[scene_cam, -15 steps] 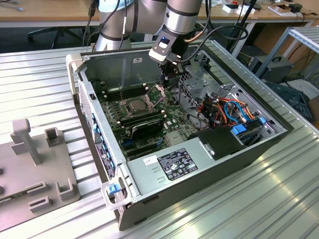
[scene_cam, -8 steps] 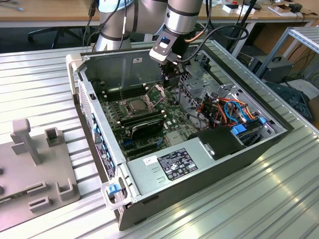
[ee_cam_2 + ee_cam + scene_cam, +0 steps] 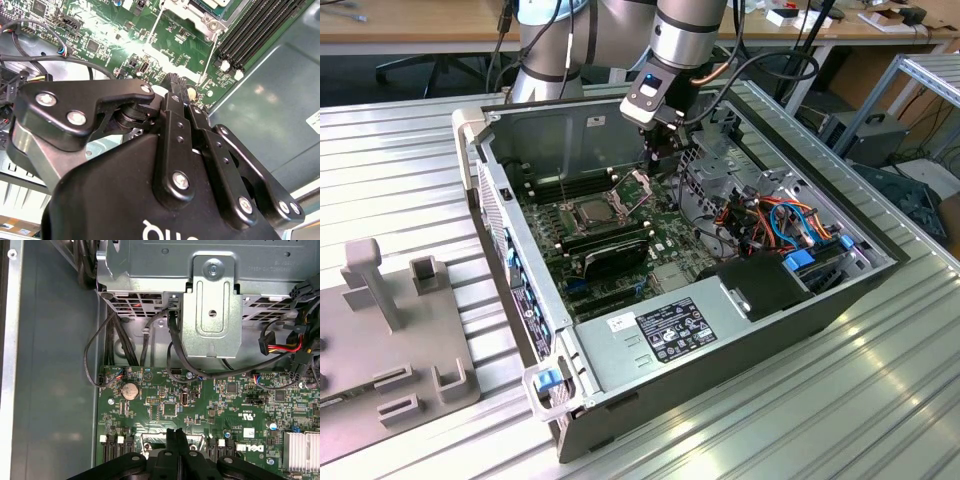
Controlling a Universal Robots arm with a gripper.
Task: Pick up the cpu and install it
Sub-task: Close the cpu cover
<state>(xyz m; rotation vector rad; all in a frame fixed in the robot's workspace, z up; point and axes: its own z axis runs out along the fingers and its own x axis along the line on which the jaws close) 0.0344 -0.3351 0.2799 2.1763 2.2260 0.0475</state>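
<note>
The cpu [image 3: 592, 212] is a silvery square lying in its socket on the green motherboard [image 3: 665, 235] inside the open computer case [image 3: 720, 340]. The socket's metal retaining frame [image 3: 638, 186] stands tilted up beside it. My gripper [image 3: 660, 157] hangs above the board, just beyond the socket towards the case's back wall, clear of the cpu. Its black fingers [image 3: 173, 82] are pressed together with nothing between them. In the first wrist view the shut gripper [image 3: 177, 434] sits over the socket's edge. A corner of the socket [image 3: 210, 12] appears in the second wrist view.
Memory slots [image 3: 605, 240] and a black heat sink [image 3: 615, 262] lie by the socket. A metal drive cage [image 3: 210, 315], black cables [image 3: 120, 345], coloured wires [image 3: 775, 220] and a black power supply [image 3: 760, 285] crowd the case's other half. A grey fixture [image 3: 390, 330] stands on the ribbed table [image 3: 820, 420].
</note>
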